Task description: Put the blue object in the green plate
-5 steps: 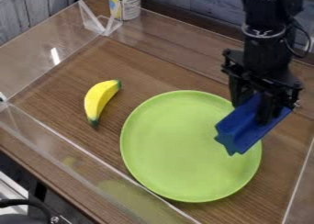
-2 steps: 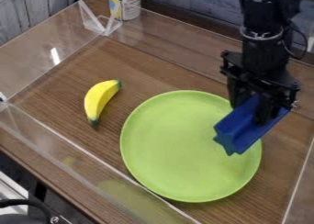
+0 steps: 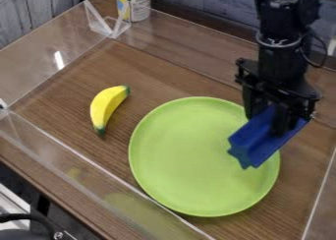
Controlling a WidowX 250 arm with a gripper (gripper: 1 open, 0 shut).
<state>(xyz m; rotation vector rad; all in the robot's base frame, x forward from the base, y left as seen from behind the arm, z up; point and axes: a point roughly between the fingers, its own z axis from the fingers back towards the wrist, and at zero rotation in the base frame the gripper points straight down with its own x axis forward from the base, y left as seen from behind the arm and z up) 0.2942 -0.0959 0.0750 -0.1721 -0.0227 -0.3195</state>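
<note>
The blue object (image 3: 266, 139) hangs tilted over the right side of the green plate (image 3: 184, 155), with the black fingers (image 3: 280, 103) clamped on its top. A yellow banana (image 3: 108, 107) lies on the table (image 3: 171, 72) left of the plate.

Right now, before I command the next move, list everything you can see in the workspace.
blue object: one, royal blue, tilted, clamped in the gripper over the right side of the plate; whether its lower end touches the plate I cannot tell.
green plate: one, lime green, round, on the wooden table at front right.
banana: one, yellow, lying on the table left of the plate, apart from it.
can: one, white with a yellow label, at the back, only partly in view.
clear walls: transparent panels around the table.
table: one, brown wood.
gripper: one, black, pointing down, shut on the blue object.
</note>
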